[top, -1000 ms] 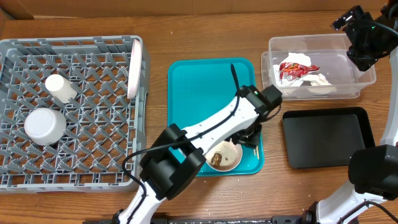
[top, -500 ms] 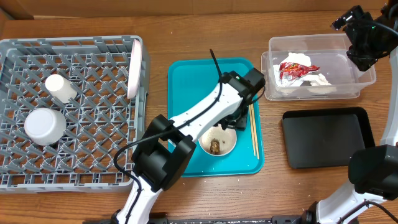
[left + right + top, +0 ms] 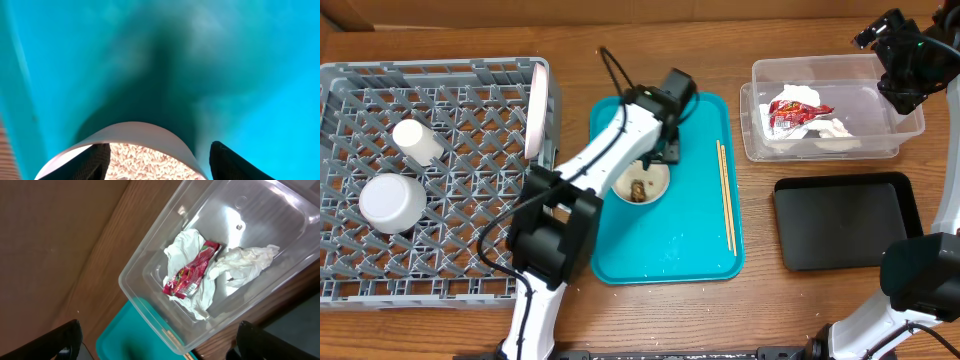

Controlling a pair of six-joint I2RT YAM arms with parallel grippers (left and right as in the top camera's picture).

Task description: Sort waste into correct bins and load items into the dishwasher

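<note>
My left gripper (image 3: pixel 658 165) (image 3: pixel 160 162) is part open at the rim of a small white bowl (image 3: pixel 640 185) (image 3: pixel 135 132), one finger inside it and one outside. The bowl holds loose white rice (image 3: pixel 150 160) and a brown lump (image 3: pixel 639 189) and is over the teal tray's back left. The chopsticks (image 3: pixel 725 205) lie on the tray's right side. The clear tub (image 3: pixel 910 125) (image 3: pixel 150 245) holds the red wrapper (image 3: pixel 792 110) (image 3: pixel 192 272) and tissue (image 3: pixel 832 128) (image 3: pixel 245 260). My right gripper (image 3: pixel 898 65) (image 3: pixel 160 345) is open and empty above the tub's right end.
The grey dish rack (image 3: pixel 470 260) at the left holds an upright plate (image 3: pixel 535 110), a cup (image 3: pixel 417 141) and an upturned bowl (image 3: pixel 392 202). The black tray (image 3: pixel 845 222) lies in front of the tub. The teal tray (image 3: pixel 700 250) sits mid-table.
My left gripper has moved the bowl from the teal tray's front right to its back left, leaving the chopsticks in full view. The right arm has not moved.
</note>
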